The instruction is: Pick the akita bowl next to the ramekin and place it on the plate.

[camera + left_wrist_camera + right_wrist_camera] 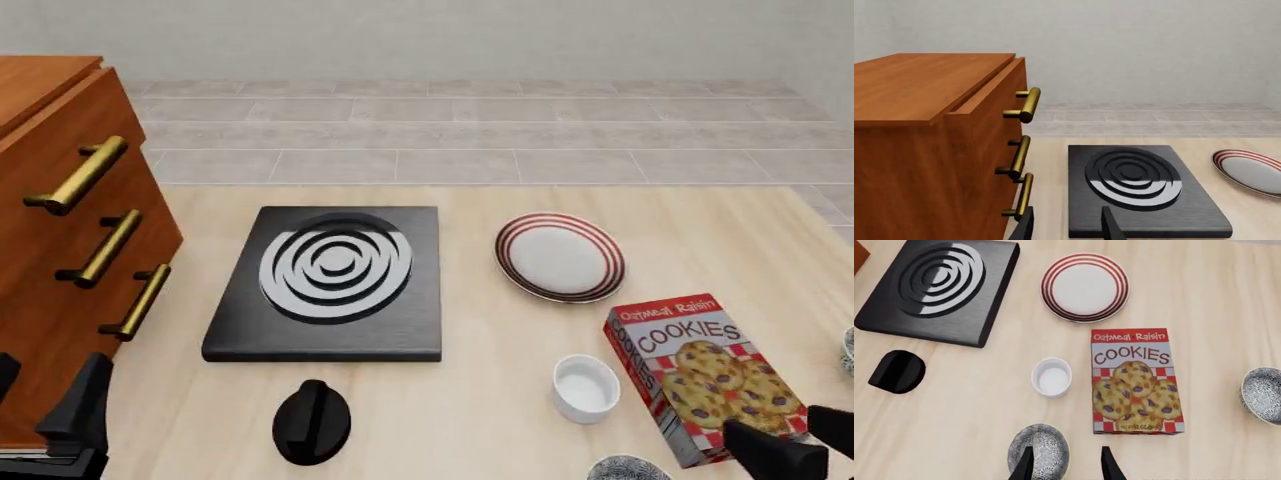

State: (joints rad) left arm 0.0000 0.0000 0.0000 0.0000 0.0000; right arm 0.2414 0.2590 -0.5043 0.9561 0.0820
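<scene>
The akita bowl, speckled grey and white, sits on the table just near of the white ramekin. In the front view the akita bowl is cut off by the bottom edge, with the ramekin behind it. The red-striped plate lies farther back and holds nothing. My right gripper is open, hanging above the table with the bowl's rim showing between its fingers. My left gripper is open and holds nothing, beside the cabinet.
A cookies box lies right of the ramekin, and a second speckled bowl lies beyond it. A black stove burner sits left of the plate, with a black knob-like object in front of it. A wooden drawer cabinet stands at the left.
</scene>
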